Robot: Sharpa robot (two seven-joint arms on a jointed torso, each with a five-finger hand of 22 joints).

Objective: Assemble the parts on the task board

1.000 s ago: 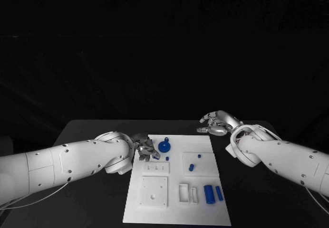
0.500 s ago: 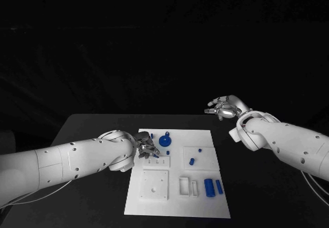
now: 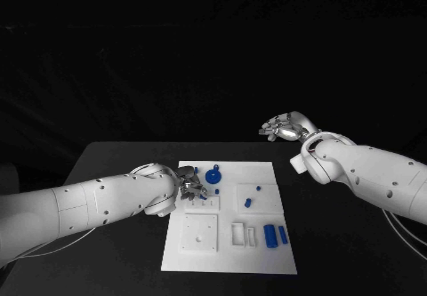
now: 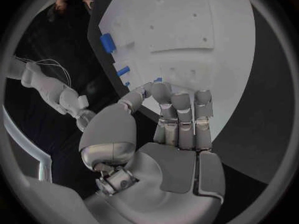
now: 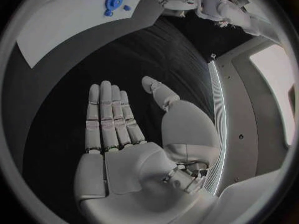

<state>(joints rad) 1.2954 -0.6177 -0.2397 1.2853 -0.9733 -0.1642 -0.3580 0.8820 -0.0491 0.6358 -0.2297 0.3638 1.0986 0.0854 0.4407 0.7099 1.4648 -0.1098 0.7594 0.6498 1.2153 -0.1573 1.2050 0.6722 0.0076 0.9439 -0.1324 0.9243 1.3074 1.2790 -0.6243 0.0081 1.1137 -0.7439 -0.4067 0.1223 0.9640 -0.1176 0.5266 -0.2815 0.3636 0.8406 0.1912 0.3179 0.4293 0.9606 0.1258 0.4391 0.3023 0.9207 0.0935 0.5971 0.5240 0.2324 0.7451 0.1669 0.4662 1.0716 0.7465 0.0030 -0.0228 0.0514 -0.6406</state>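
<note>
Right hand (image 3: 283, 127) has moved away, open and empty; left hand (image 3: 193, 186), fingers curled over the task board (image 3: 267, 259), grip unclear, sits nearest the parts (image 3: 215, 176).

The left hand (image 3: 190, 185) partly hides the small blue part at its fingertips.

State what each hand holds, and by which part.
The right hand is flat and holds nothing. The left hand pinches a small blue part over the task board; which part of it cannot be told.
</note>
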